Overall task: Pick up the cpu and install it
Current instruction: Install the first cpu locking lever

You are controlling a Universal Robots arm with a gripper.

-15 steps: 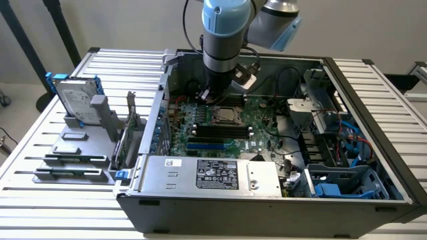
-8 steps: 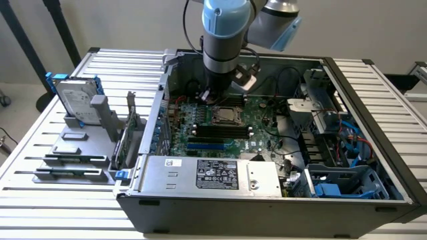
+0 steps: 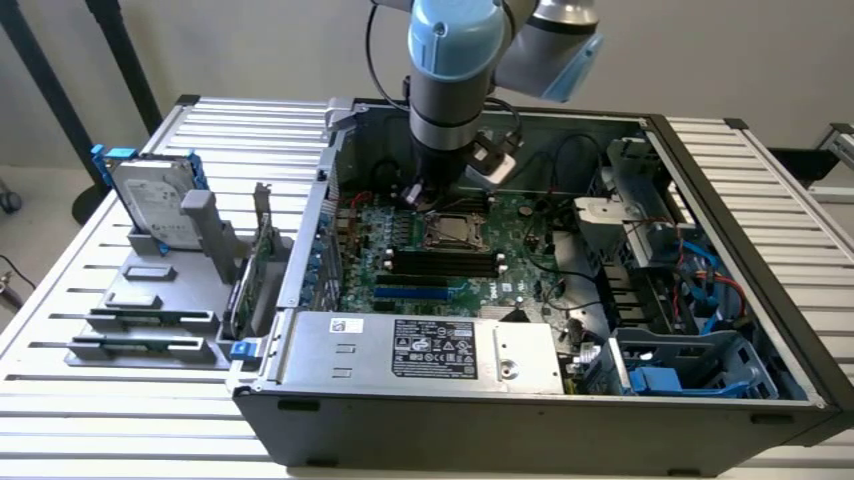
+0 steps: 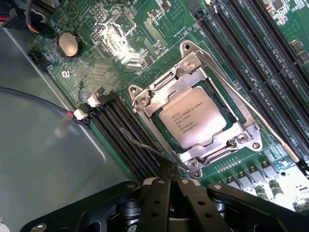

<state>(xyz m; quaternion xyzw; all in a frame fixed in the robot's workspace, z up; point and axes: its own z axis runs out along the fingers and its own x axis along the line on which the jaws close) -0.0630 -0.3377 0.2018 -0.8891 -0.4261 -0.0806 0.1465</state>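
Observation:
The cpu, a flat silver square with printed text, lies in the motherboard socket under the metal retention frame. In the exterior view the cpu sits mid-board inside the open computer case. My gripper is shut, its black fingers pressed together with nothing visible between them. Its tip is just beside the socket's corner, at the end of a thin wire lever. I cannot tell whether they touch. In the exterior view the gripper hangs low over the board just behind the socket.
Black memory slots flank the socket. A power supply lines the case's front, and drive cages with cables stand on the exterior view's right. Outside the case, a grey rack holds a hard drive with blue rails and memory sticks.

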